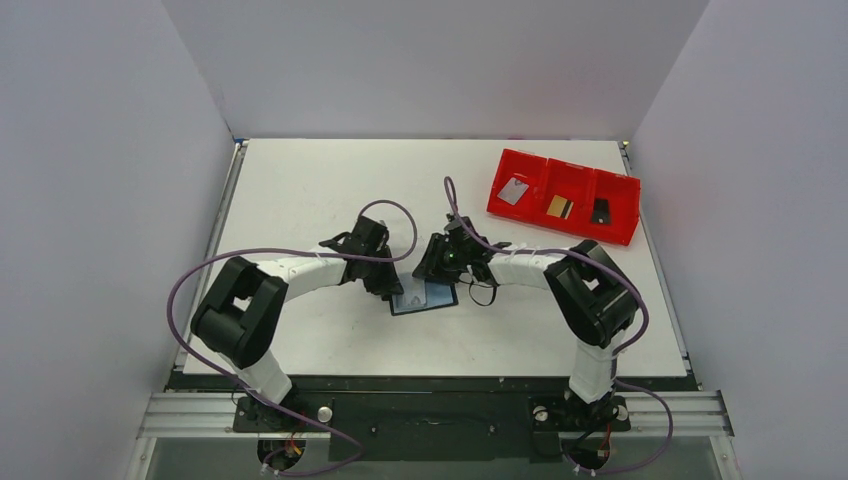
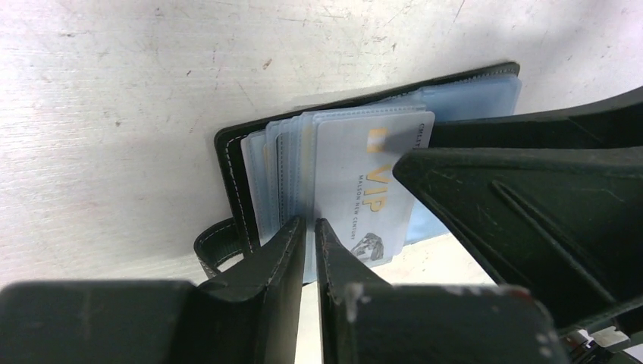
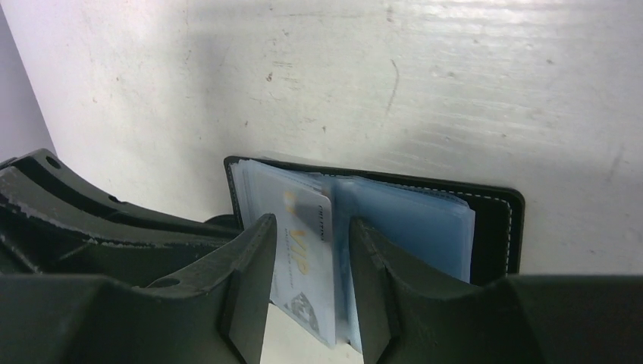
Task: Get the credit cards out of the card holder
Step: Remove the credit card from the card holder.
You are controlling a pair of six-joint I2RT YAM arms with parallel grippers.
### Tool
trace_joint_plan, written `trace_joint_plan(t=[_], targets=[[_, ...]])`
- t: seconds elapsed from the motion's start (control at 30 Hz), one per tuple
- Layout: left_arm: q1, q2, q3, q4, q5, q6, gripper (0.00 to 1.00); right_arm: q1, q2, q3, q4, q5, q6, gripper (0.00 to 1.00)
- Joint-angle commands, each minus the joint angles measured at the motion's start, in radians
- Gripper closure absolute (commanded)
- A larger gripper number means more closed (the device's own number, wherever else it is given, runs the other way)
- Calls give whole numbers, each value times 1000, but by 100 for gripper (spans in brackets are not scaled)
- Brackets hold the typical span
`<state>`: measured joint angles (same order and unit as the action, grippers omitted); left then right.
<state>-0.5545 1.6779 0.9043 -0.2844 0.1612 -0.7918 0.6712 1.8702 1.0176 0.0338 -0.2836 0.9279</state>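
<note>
- Black leather card holder [image 1: 428,298], with clear plastic sleeves, lies open on the white table [image 1: 300,200] between both grippers.
- Left gripper [image 2: 311,221]: jaws almost pressed together, pinching a sleeve edge of the holder.
- Right gripper [image 3: 312,224]: jaws spread, straddling a white card with gold "VIP" lettering [image 3: 303,262] that juts from its sleeve.
- Red three-compartment plastic tray [image 1: 565,228], far right, well apart from the holder: silver-grey card [image 1: 514,191], gold card [image 1: 560,207] and black card [image 1: 600,211], one per compartment.

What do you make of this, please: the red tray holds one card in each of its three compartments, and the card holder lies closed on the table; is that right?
Not quite: the card holder lies open, not closed. The left wrist view shows its clear sleeves fanned out, with a pale VIP card sticking out of one. The rest of your statement stands.
</note>
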Motion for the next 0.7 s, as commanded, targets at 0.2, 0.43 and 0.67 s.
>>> trace_joint_plan(t=[0.2, 0.43, 0.67], targets=[[-18, 75, -23, -12, -27, -11, 93, -49, -65, -141, 146, -96, 64, 69], [-18, 76, -23, -11, -25, -11, 94, -59, -64, -198, 259, -138, 130, 81], [-18, 78, -23, -10, -24, -11, 96, -59, -60, -242, 338, -158, 181, 85]])
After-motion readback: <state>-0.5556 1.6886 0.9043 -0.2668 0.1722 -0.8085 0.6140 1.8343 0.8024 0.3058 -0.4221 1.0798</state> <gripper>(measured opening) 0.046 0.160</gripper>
